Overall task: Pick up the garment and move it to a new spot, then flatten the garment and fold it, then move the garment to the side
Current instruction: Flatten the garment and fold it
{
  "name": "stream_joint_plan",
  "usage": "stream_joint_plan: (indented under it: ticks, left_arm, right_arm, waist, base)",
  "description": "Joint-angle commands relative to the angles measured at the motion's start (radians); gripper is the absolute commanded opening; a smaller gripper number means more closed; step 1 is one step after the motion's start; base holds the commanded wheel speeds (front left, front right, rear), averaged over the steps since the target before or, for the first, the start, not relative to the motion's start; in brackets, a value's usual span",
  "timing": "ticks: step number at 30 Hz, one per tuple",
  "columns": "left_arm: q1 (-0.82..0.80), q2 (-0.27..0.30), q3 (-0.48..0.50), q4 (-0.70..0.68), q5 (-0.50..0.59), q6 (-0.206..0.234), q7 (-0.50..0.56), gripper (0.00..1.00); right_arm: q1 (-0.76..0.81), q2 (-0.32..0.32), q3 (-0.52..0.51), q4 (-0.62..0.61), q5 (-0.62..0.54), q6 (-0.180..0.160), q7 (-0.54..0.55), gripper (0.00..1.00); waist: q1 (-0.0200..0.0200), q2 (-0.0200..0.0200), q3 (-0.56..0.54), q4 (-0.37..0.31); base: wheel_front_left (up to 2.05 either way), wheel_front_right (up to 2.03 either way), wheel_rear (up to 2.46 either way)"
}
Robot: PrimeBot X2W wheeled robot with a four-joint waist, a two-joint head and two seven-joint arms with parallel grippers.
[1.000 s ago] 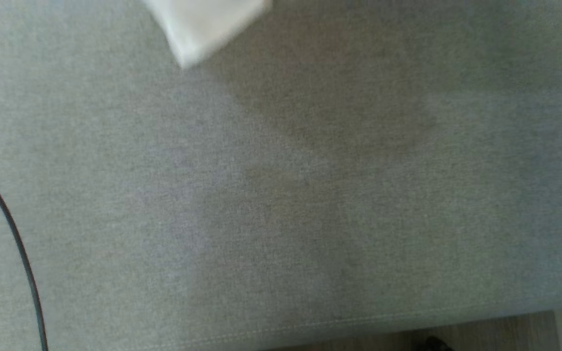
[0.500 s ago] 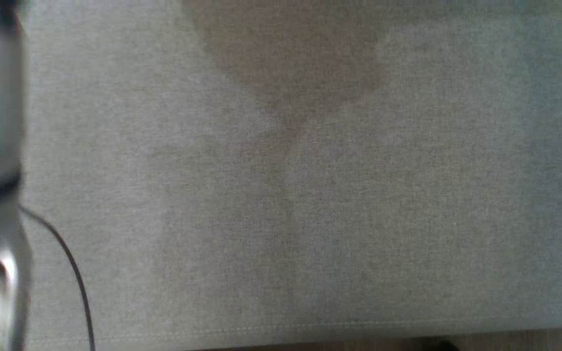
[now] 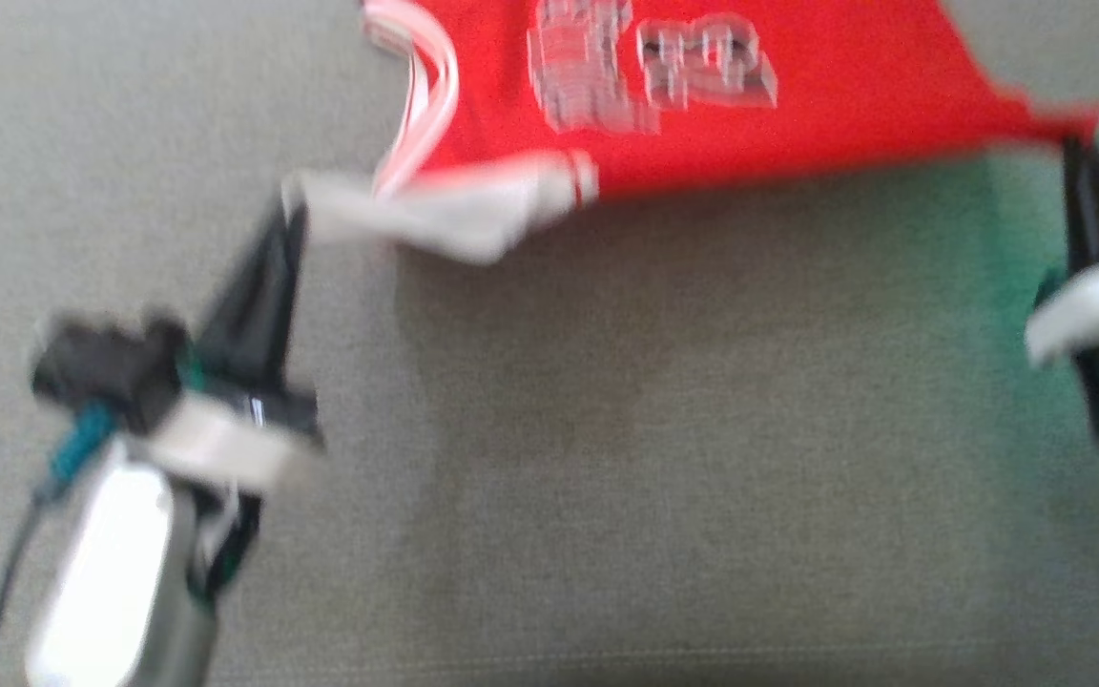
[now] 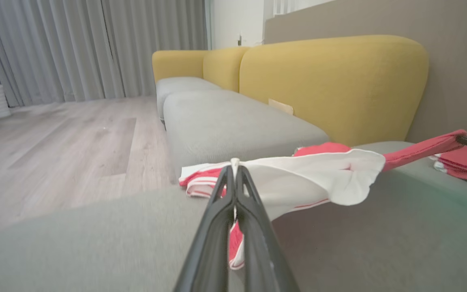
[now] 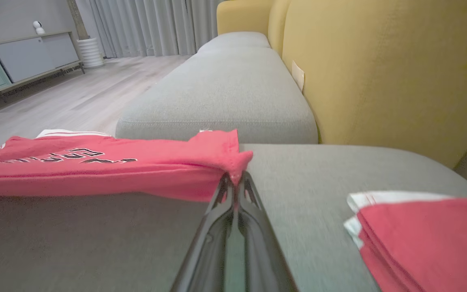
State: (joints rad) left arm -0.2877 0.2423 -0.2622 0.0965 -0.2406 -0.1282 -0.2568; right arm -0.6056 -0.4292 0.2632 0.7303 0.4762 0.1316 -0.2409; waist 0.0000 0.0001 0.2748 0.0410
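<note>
Both arms reach forward over the seat. The left gripper (image 3: pixel 290 205) slants up and to the right in the head view, and the right gripper (image 3: pixel 1074 157) stands at that view's right edge with its fingers pointing up. Each pair of long dark fingers is pinched fully together on the red fabric jersey (image 3: pixel 845 114), the left on a white-trimmed corner and the right on a plain red one.

The scene is a broad grey woven sofa cushion (image 3: pixel 607 429) backed by rounded mustard-yellow backrests (image 4: pixel 330 81). A pale wooden plank floor (image 4: pixel 55 134) runs out to long grey pleated curtains (image 4: pixel 75 48). A low grey cabinet (image 5: pixel 22 61) and a white ribbed pot (image 5: pixel 89 52) stand along the far wall. A folded stack of red and white garments (image 5: pixel 428 235) lies on the cushion just beside the right gripper.

The jersey hangs stretched between the two grippers over the far part of the cushion, its held edge drawn taut. Pale block lettering crosses its red front and striped red-and-white piping edges an opening near the left grip. The head view is blurred.
</note>
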Motion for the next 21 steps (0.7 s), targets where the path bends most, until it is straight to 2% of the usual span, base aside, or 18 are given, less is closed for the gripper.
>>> stream_joint_plan:
  ticks: [1,12,21]
  left_arm:
    - [0.013,0.016,0.051,-0.045,0.001,-0.002,-0.005,0.00]
    - [0.308,-0.031,0.094,-0.117,0.058,-0.002,-0.005,0.00]
    - [0.456,-0.077,0.122,-0.202,0.066,-0.002,-0.005,0.00]
  right_arm:
    - [0.045,-0.011,-0.008,-0.044,0.010,-0.001,-0.015,0.00]
    - [0.356,0.049,-0.141,-0.201,-0.044,-0.001,-0.005,0.00]
    - [0.544,0.101,-0.276,-0.401,-0.113,-0.001,0.080,0.00]
  waist:
    - [0.0000,-0.0001,-0.058,-0.001]
    - [0.0000,-0.0001,-0.139,-0.009]
    - [0.0000,-0.0001,-0.158,-0.016]
  base:
    - [0.00,0.00,0.00]
    - [0.00,0.00,0.00]
    - [0.00,0.00,0.00]
